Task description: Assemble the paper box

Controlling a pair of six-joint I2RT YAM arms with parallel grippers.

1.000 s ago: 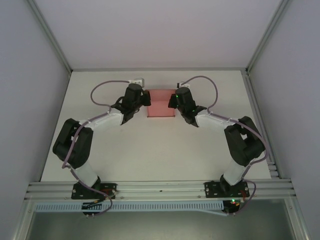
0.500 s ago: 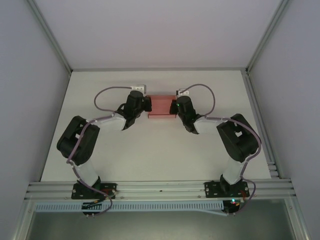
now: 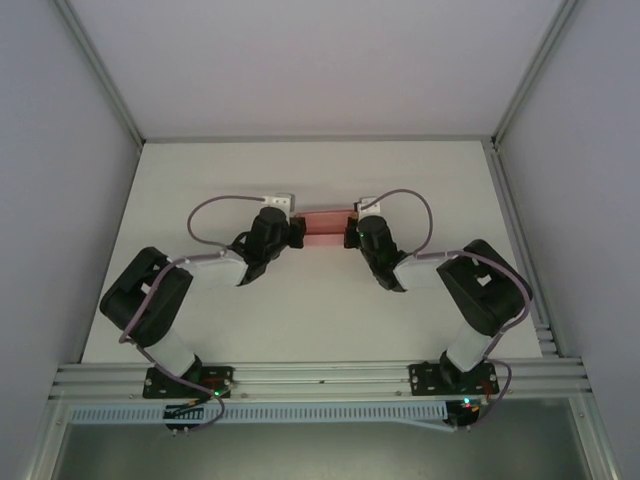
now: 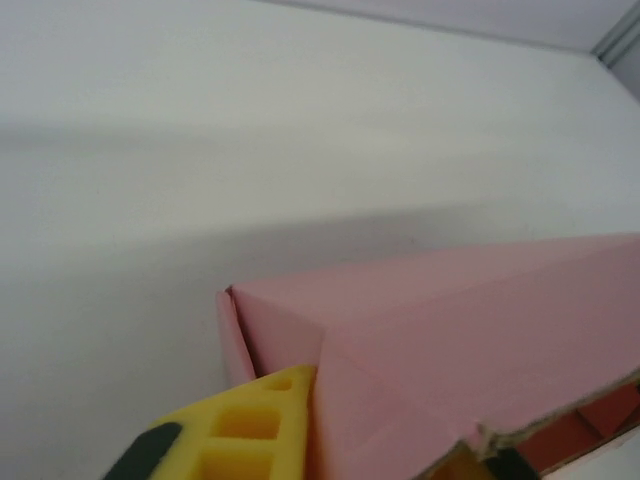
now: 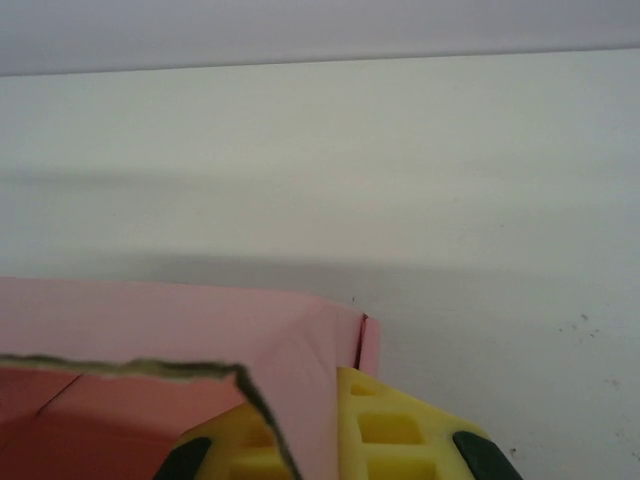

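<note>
1. The paper box [image 3: 326,228] is seen just above the centre of the top view. It is partly folded and spanned between the two grippers over the table [image 3: 320,310]. It is held clear of the surface.
2. The right gripper [image 5: 295,420] is closed tight on the box's right end wall, and the card is pinched between its yellow fingers [image 5: 395,430] at the lower edge of the right wrist view.
3. A wall of the box's left end lies between the fingers of the left gripper [image 4: 355,450]. Whether it is pinched or only loosely bracketed cannot be told.
4. If the left hold is slack, the box could be left hanging from one thin wall, so that it sags or twists and the folded sides spring apart.
5. If the arms are drawn apart or pressed together unevenly, the thin card could be creased or torn at the pinched wall. A ragged cut edge is visible there.
</note>
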